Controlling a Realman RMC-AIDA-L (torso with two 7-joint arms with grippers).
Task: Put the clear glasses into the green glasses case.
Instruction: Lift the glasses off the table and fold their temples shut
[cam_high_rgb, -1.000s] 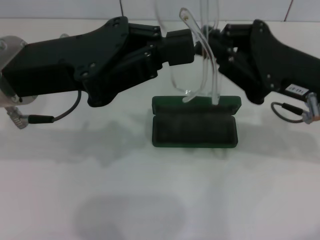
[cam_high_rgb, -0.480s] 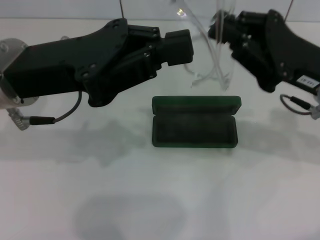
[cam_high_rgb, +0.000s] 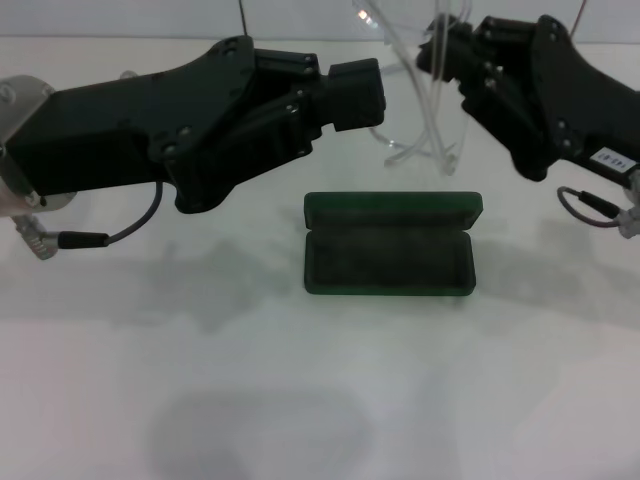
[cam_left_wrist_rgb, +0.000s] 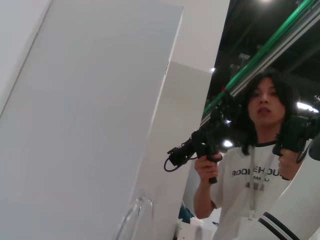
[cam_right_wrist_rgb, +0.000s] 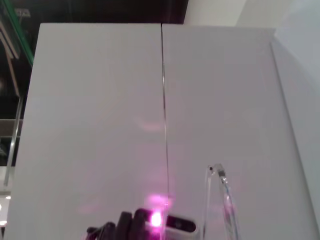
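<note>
Glasses (cam_high_rgb: 425, 110) hang clamped in our right gripper (cam_high_rgb: 437, 60) at twelve o'clock of the open case (cam_high_rgb: 390, 245); next we lower them in, left gripper (cam_high_rgb: 375, 90) grip unclear

There is one pair of glasses (cam_high_rgb: 425, 120), clear, and one green case (cam_high_rgb: 390, 245), lying open on one white table (cam_high_rgb: 320, 400). Two black grippers show, one left (cam_high_rgb: 358, 92) and one right (cam_high_rgb: 440, 55). One person (cam_left_wrist_rgb: 257, 165) appears in the left wrist view.
</note>
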